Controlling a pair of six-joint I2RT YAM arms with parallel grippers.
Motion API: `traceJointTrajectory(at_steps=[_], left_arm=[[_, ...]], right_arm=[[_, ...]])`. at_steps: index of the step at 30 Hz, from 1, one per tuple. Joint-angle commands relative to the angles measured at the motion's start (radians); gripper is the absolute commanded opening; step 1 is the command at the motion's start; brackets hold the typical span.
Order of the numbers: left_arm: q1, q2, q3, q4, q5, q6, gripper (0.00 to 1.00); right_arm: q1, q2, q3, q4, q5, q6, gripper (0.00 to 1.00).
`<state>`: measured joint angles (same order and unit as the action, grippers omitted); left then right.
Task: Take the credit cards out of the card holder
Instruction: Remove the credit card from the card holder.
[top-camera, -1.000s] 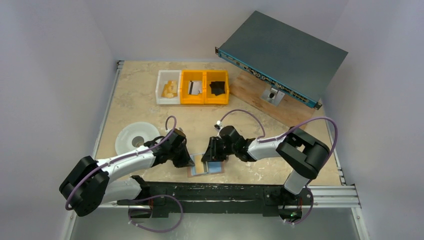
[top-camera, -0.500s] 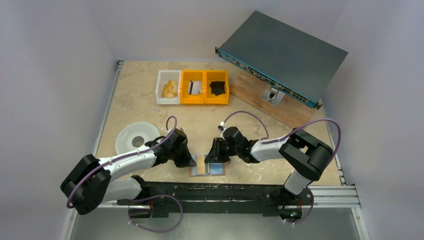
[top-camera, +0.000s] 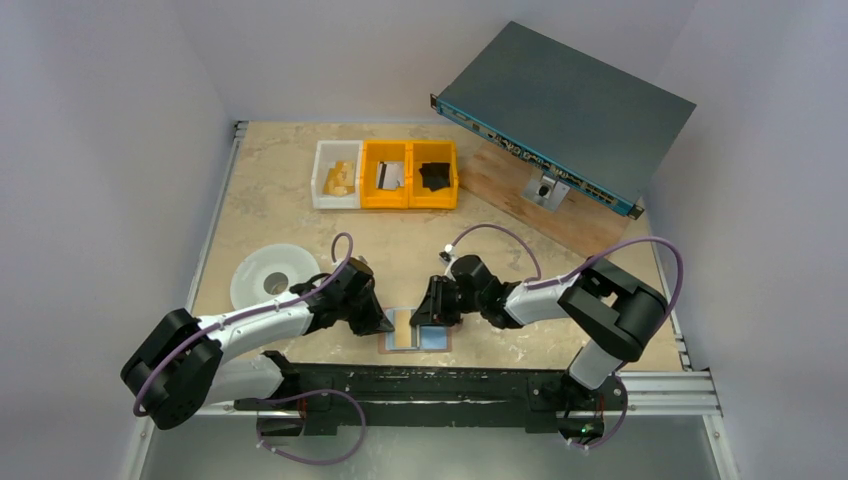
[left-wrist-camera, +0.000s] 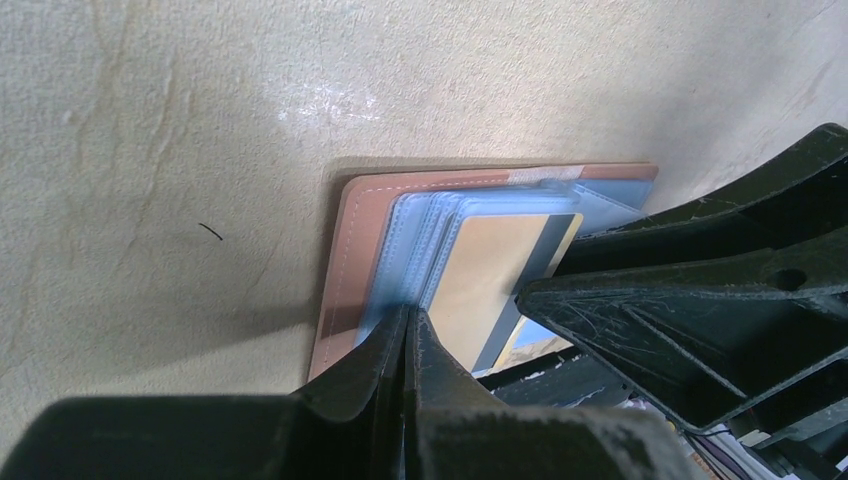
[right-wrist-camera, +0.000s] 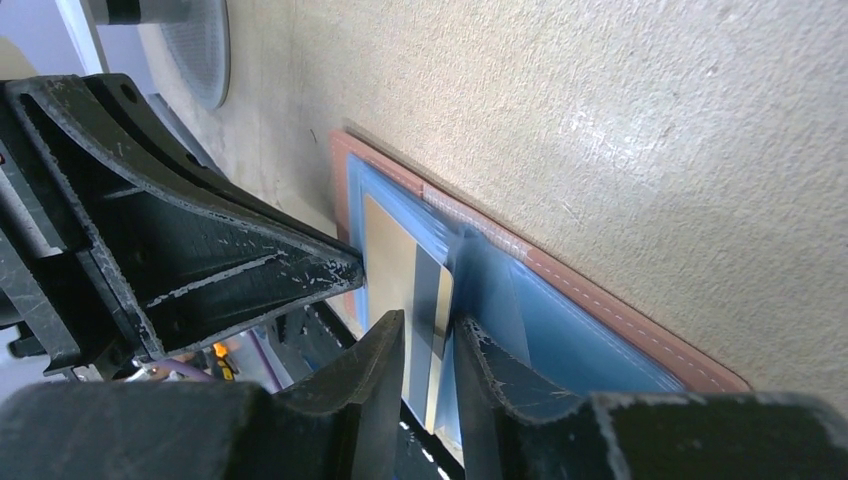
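1. Two grippers meet over the card holder (top-camera: 432, 340), which lies open and flat on the table (top-camera: 280, 200) close to the near edge, between the arms. Its long side runs left to right.
2. The left gripper (left-wrist-camera: 408, 320) is fully closed with nothing between its fingers. Its tips press on the left edge of the pale blue sleeves, so it seems to be pinning the holder down.
3. The gold card (right-wrist-camera: 395, 270) sits in the holder's left half, its dark stripe towards the right. In the overhead view its long axis runs near to far, across the holder's length.
4. The right gripper (right-wrist-camera: 430, 325) comes in from the right with its jaws a narrow gap apart. The striped edge of the card shows through that gap. It probably has no hold on the card, though the wrist view is too steep to be sure.
5. The card lies just left of the right fingertips and touches or nearly touches them. The right arm is therefore the one placed to draw it out, probably by catching the striped edge and sliding it clear of the sleeve.
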<state>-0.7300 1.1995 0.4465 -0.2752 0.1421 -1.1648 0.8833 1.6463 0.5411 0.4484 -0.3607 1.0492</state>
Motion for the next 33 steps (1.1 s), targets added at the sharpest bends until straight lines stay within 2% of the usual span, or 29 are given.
traceJointTrajectory(at_steps=[1,14,20,24,33], left_arm=[[-0.009,0.041,-0.051,-0.059,-0.08,0.0,0.0],[-0.01,0.052,-0.055,-0.059,-0.083,-0.012,0.0],[-0.009,0.06,-0.062,-0.052,-0.078,-0.025,0.0],[-0.009,0.064,-0.062,-0.05,-0.078,-0.028,0.0],[-0.009,0.064,-0.068,-0.054,-0.083,-0.041,0.0]], right_arm=[[0.001,-0.054,-0.012,0.1,-0.059,0.024,0.25],[-0.013,-0.055,-0.045,0.121,-0.06,0.04,0.19],[-0.022,-0.056,-0.061,0.139,-0.066,0.044,0.19],[-0.028,-0.064,-0.071,0.144,-0.071,0.043,0.23],[-0.038,-0.072,-0.09,0.15,-0.07,0.048,0.22]])
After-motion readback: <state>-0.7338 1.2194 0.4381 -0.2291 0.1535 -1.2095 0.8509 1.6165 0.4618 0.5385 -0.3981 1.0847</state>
